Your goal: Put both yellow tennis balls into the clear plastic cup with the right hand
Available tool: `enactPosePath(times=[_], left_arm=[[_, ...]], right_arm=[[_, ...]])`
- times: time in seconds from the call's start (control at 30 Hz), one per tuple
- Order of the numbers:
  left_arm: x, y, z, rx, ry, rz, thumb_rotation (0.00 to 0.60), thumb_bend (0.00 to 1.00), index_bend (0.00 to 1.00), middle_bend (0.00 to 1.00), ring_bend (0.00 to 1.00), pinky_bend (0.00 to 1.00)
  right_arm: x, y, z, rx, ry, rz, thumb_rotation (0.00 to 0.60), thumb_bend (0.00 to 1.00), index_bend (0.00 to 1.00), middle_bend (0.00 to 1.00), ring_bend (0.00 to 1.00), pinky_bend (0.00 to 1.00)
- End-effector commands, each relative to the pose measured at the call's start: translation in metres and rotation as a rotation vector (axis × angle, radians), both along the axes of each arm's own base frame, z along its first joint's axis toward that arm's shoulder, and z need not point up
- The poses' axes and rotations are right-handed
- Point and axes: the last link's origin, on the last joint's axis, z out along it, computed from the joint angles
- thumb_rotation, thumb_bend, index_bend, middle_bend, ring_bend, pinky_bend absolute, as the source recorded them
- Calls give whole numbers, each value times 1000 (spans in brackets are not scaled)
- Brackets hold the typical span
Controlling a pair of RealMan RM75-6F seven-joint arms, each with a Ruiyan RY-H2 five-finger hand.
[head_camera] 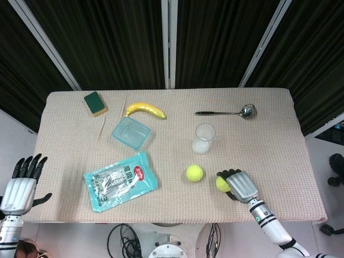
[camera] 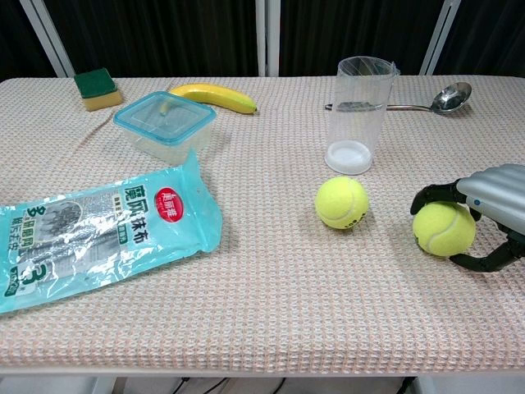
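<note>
The right hand (camera: 484, 215) curls around one ball (camera: 444, 228) on the counter (camera: 271, 312). The cup (camera: 361, 115) stands up, farther back and to the left, past the other ball (camera: 342, 202).

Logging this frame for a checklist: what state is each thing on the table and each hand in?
Clear plastic cup: upright, empty.
Right tennis ball: on table, right hand curled around it.
Left tennis ball: free on table.
Blue container: lid on, empty.
Left hand: open, off the table.
</note>
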Motion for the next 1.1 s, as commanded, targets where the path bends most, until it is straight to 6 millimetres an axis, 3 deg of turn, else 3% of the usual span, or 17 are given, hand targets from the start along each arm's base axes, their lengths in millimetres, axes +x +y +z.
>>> enactPosePath(times=[0.03, 0.17, 0.33, 0.43, 0.63, 0.77, 1.1], left_arm=[[-1, 0, -1, -10, 0, 5, 600, 0, 0, 0, 0, 0], [-2, -1, -1, -12, -3, 9, 600, 0, 0, 0, 0, 0], [-3, -1, -1, -14, -7, 7, 600, 0, 0, 0, 0, 0], [-3, 1, -2, -20, -5, 1, 600, 0, 0, 0, 0, 0], [-2, 2, 1, -12, -15, -8, 600, 0, 0, 0, 0, 0], [-2, 3, 3, -6, -11, -8, 600, 0, 0, 0, 0, 0], [-9, 7, 2, -16, -11, 15, 600, 0, 0, 0, 0, 0]], right_arm=[[0, 0, 1, -29, 3, 7, 600, 331, 557, 511, 513, 640], [4, -1, 14, -95, -3, 47, 600, 358, 615, 551, 553, 681], [24, -7, 51, -260, -44, 137, 600, 351, 605, 564, 568, 698], [40, -20, 74, -341, -70, 189, 600, 350, 605, 572, 574, 706], [72, -54, 97, -407, -73, 228, 600, 344, 607, 575, 574, 707], [85, -72, 98, -424, -61, 204, 600, 334, 610, 576, 574, 707], [106, -116, 72, -394, -10, 171, 600, 337, 612, 567, 573, 707]])
